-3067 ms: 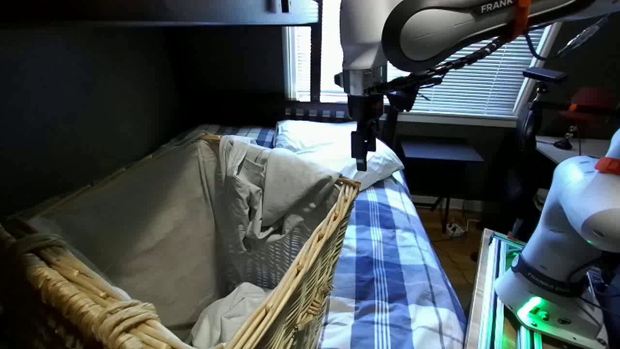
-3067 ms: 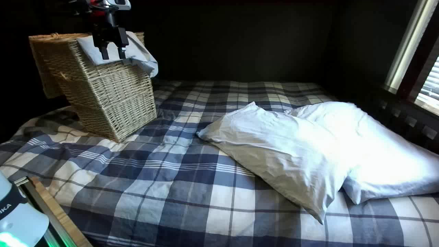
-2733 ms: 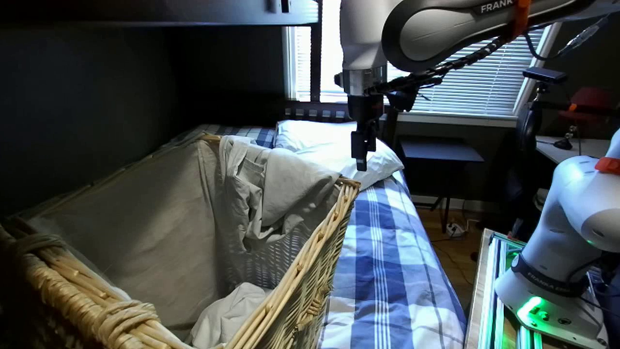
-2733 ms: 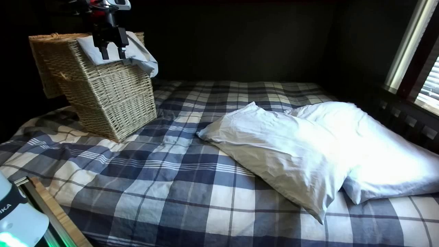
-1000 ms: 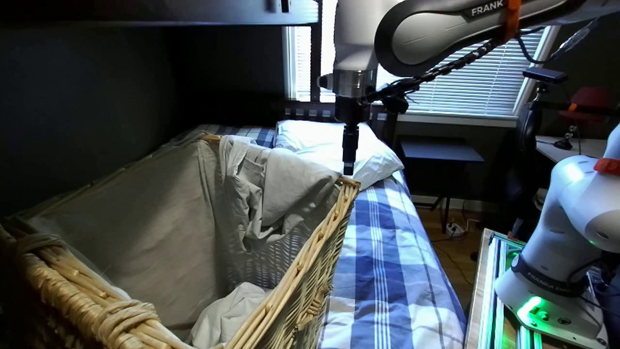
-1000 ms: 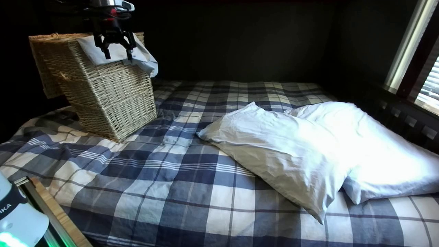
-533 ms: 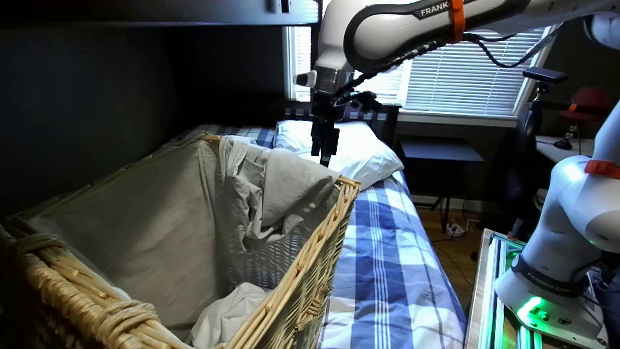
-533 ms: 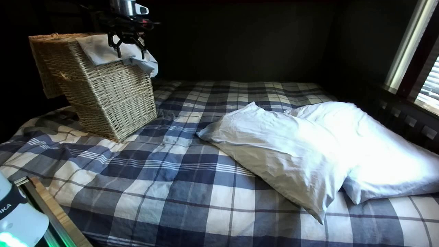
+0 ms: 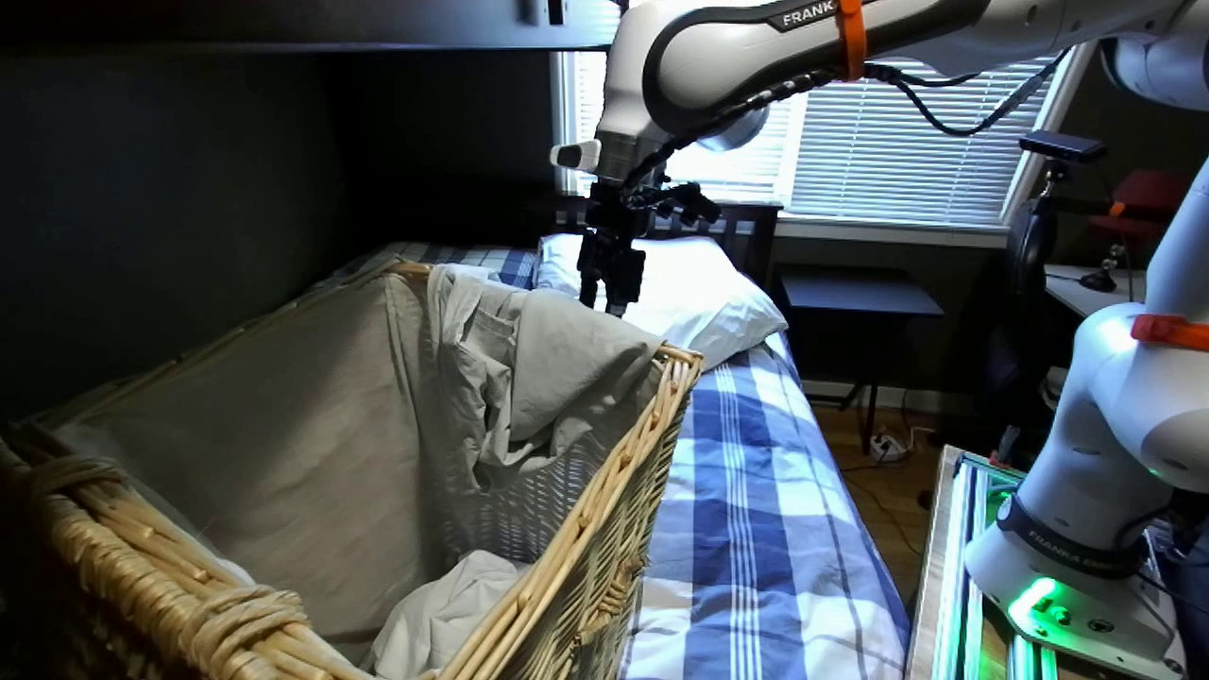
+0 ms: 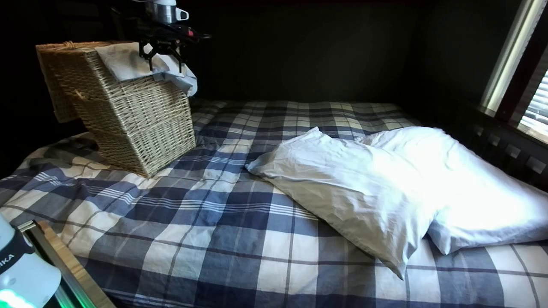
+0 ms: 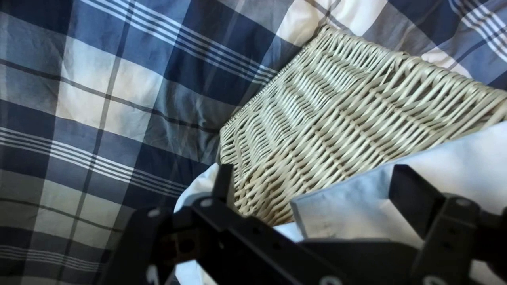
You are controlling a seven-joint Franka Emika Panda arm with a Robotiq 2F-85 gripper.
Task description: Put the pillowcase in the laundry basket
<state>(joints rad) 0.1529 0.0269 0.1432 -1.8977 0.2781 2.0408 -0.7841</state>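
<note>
Wicker laundry basket (image 10: 137,124): is standing, in an exterior view, below-left of the gripper (image 10: 165,69). Pillowcase (image 10: 130,64), presumably: is draping over its edge, beneath the gripper, part inside, part outside; task seemingly half done, overhang awaiting tucking. Gripper: is hovering, spread, empty. White pillows (image 10: 338,184): are lying well rightward.

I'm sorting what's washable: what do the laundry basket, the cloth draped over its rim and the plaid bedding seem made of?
Laundry basket: likely wicker, faintly glossy; interlaced strands show.
Draped cloth: thin fabric, matte, perhaps cotton; it hangs in soft folds.
Plaid bedding: fabric, matte, possibly cotton or a blend; light wrinkles.
</note>
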